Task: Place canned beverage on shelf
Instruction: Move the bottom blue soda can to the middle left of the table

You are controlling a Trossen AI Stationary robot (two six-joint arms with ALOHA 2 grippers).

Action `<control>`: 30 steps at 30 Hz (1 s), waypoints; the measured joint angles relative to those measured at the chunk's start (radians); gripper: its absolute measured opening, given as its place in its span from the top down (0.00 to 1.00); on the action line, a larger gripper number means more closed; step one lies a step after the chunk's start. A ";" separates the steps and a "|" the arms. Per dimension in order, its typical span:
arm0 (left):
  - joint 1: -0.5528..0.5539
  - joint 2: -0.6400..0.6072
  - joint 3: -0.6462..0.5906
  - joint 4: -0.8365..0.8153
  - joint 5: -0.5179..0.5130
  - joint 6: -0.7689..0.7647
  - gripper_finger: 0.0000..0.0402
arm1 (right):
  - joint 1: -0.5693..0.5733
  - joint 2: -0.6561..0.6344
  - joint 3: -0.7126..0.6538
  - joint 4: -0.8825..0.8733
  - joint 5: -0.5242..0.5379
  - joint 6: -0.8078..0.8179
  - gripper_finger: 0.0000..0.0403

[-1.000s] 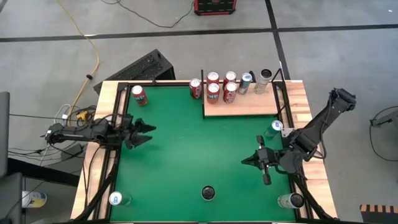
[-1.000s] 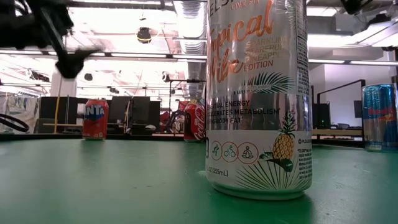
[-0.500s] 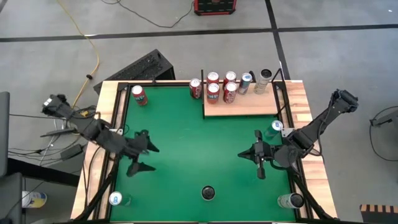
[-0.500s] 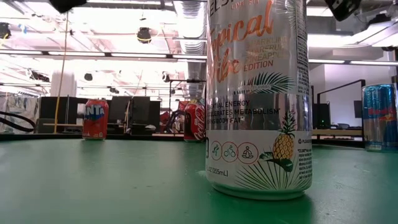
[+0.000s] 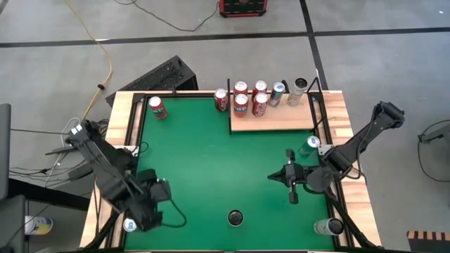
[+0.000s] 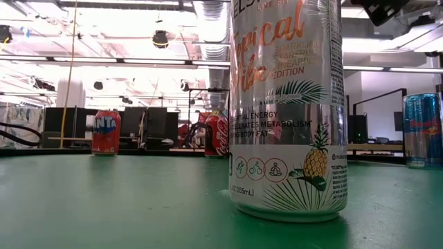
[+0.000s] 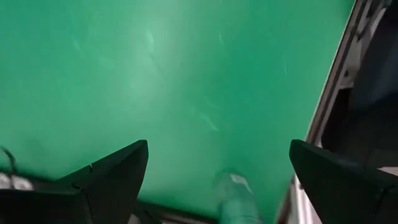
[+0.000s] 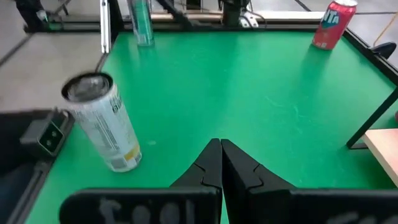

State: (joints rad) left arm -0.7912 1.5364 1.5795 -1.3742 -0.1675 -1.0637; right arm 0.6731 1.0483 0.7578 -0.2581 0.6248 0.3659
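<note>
Green surface (image 5: 211, 169): left tool (image 5: 144, 211) spread beside corner can (image 5: 130, 225), ready to grasp; right tool (image 5: 287, 177) pressed together, idle; shelf (image 5: 274, 119) far.

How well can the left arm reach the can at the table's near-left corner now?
Probably yes: the left gripper is open just beside that can, and the left wrist view shows the can between its fingers though with the table's edge rails close by.

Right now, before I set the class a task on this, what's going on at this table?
Two robot arms are shelving drink cans. The left gripper, open and empty, is above the near-left corner by a slim can. The right gripper waits shut and empty over the right side. Six cans already stand on the shelf; others wait around the green table, including a silver pineapple can.
</note>
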 joint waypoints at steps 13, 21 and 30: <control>-0.112 0.104 0.000 0.003 -0.075 -0.277 0.06 | 0.015 0.070 0.000 0.014 0.000 -0.034 0.94; -0.180 0.103 0.000 -0.008 -0.107 -0.432 0.06 | 0.016 0.070 0.000 0.014 0.001 -0.034 0.94; -0.210 0.103 0.000 -0.027 -0.135 -0.495 0.06 | 0.022 0.070 0.000 0.014 -0.002 -0.019 0.94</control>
State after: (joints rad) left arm -1.0016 1.6390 1.5795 -1.4015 -0.3027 -1.5585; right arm 0.6946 1.1187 0.7574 -0.2443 0.6232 0.3473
